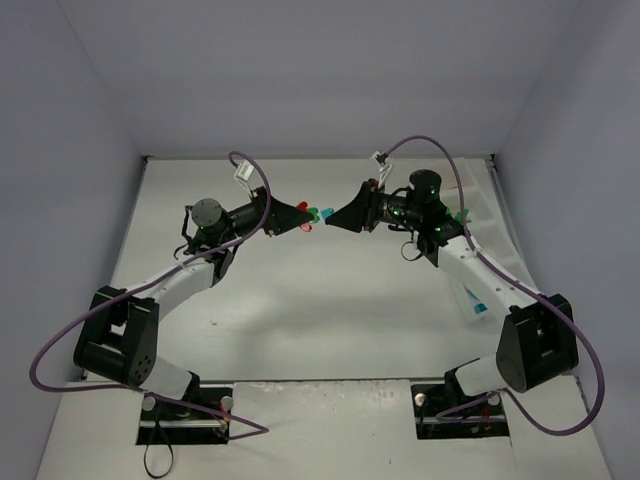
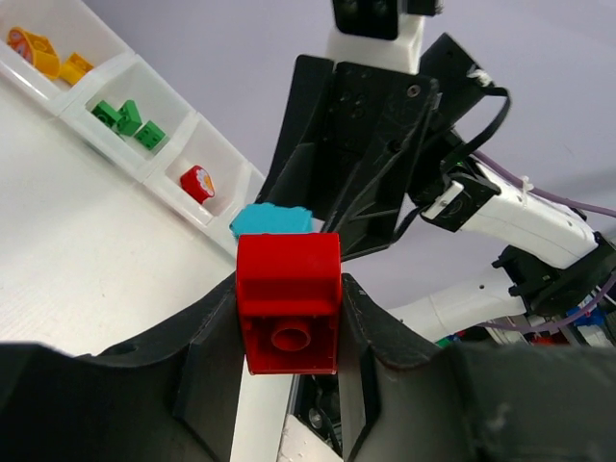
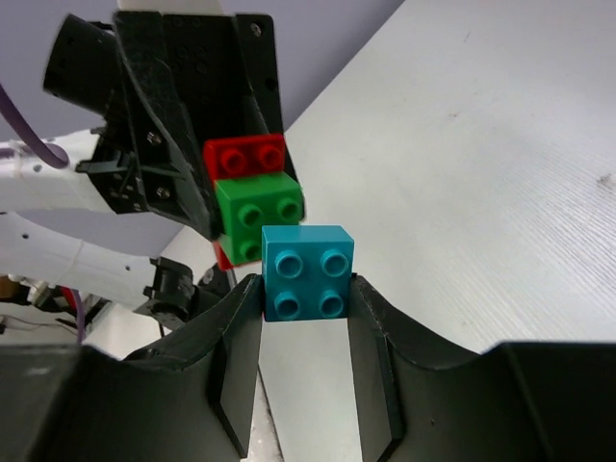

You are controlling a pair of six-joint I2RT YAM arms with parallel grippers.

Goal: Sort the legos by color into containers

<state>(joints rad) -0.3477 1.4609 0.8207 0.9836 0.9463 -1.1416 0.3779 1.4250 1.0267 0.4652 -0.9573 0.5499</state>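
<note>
Bright even light, soft faint shadows, mostly sharp

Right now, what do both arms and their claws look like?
The left arm and right arm have white links with black joint housings and green lights near the wrists. A purple cable loops along each. The left claw and right claw are black and wedge-shaped, with two flat angular fingers.

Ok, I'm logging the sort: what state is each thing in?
Left fingers: shut on red brick.
Right fingers: shut on teal brick.
Green brick: aloft between red and teal, apparently stuck to red.
Tray: yellow bricks, green bricks and a red piece in separate compartments.
</note>
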